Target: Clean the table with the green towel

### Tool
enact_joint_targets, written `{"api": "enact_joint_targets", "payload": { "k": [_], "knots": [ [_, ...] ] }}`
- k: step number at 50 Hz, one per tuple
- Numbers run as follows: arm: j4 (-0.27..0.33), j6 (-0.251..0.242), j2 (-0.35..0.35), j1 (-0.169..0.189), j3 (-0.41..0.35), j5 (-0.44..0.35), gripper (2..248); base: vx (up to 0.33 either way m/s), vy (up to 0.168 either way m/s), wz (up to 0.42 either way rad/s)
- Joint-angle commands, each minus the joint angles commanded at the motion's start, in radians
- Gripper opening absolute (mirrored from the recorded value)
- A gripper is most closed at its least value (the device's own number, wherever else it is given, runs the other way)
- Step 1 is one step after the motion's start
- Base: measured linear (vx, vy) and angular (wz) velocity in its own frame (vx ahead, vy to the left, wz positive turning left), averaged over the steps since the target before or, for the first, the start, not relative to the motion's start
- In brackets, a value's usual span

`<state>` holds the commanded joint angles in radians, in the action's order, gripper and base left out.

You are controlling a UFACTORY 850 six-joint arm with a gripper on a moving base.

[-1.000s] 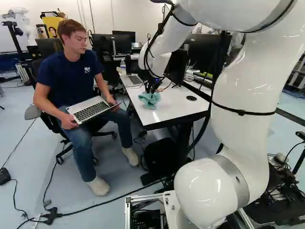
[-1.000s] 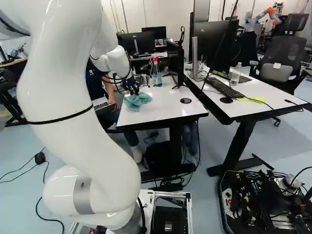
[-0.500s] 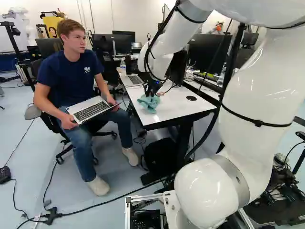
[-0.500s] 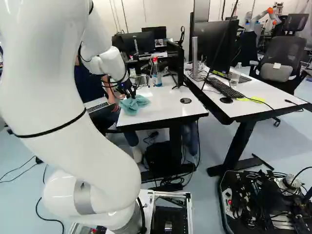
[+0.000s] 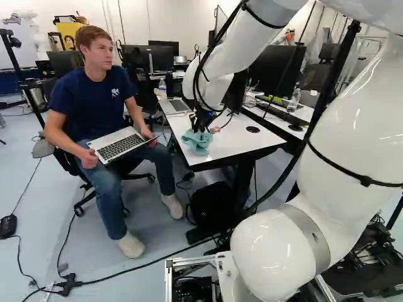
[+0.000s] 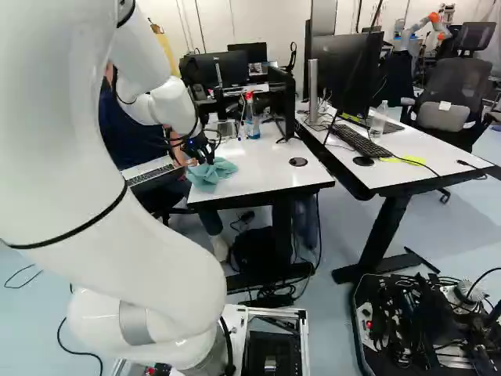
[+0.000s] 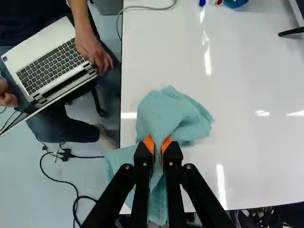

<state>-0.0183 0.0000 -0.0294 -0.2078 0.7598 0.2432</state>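
Pinching the green towel (image 7: pixel 178 114) near the table's corner

Our white arm (image 6: pixel 102 188) reaches forward over the table (image 6: pixel 262 168), and our black gripper (image 5: pixel 201 125) points down near the corner closest to us on the person's side. In the wrist view we find the gripper's (image 7: pixel 158 146) orange pads (image 7: pixel 148 143) closed on a gathered fold of towel from both sides. One bunched part lies on the white tabletop ahead of the fingers; another appears to reach past the edge facing the person (image 5: pixel 94 94), who sits beside the table with an open laptop (image 5: pixel 118 146). Farther along the tabletop, we note a red-capped bottle (image 6: pixel 252 125) and a monitor (image 6: pixel 280 98). A keyboard (image 6: pixel 365 142) lies on the second table (image 6: pixel 423 149).
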Motion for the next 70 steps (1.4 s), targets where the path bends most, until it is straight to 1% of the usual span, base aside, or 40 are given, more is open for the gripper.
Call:
{"api": "enact_joint_targets", "payload": {
  "k": [19, 20, 24, 25, 29, 30, 34, 35, 40, 41, 45, 46, 70],
  "knots": [
    [0.0, 0.0, -0.002, 0.0, -0.002, 0.0, 41, 0.0, 0.0, 0.0],
    [0.0, 0.0, -0.002, 0.0, -0.002, 0.0, 69, 0.0, 0.0, 0.0],
    [0.0, 0.0, -0.002, 0.0, -0.002, 0.0, 69, 0.0, 0.0, 0.0],
    [0.0, 0.0, -0.002, 0.0, -0.002, 0.0, 104, 0.0, 0.0, 0.0],
    [0.0, 0.0, -0.002, 0.0, -0.002, 0.0, 104, 0.0, 0.0, 0.0],
    [0.0, 0.0, -0.002, 0.0, -0.002, 0.0, 139, 0.0, 0.0, 0.0],
    [0.0, 0.0, -0.002, 0.0, -0.002, 0.0, 139, 0.0, 0.0, 0.0],
    [0.0, 0.0, -0.002, 0.0, -0.002, 0.0, 175, 0.0, 0.0, 0.0],
    [0.0, 0.0, -0.002, 0.0, -0.002, 0.0, 175, 0.0, 0.0, 0.0],
    [0.0, 0.0, -0.002, 0.0, -0.002, 0.0, 211, 0.0, 0.0, 0.0],
    [0.0, 0.0, -0.002, 0.0, -0.002, 0.0, 211, 0.0, 0.0, 0.0],
    [0.0, 0.0, -0.002, 0.0, -0.002, 0.0, 245, 0.0, 0.0, 0.0],
    [0.0, 0.0, -0.002, 0.0, -0.002, 0.0, 247, 0.0, 0.0, 0.0]
  ]
}}
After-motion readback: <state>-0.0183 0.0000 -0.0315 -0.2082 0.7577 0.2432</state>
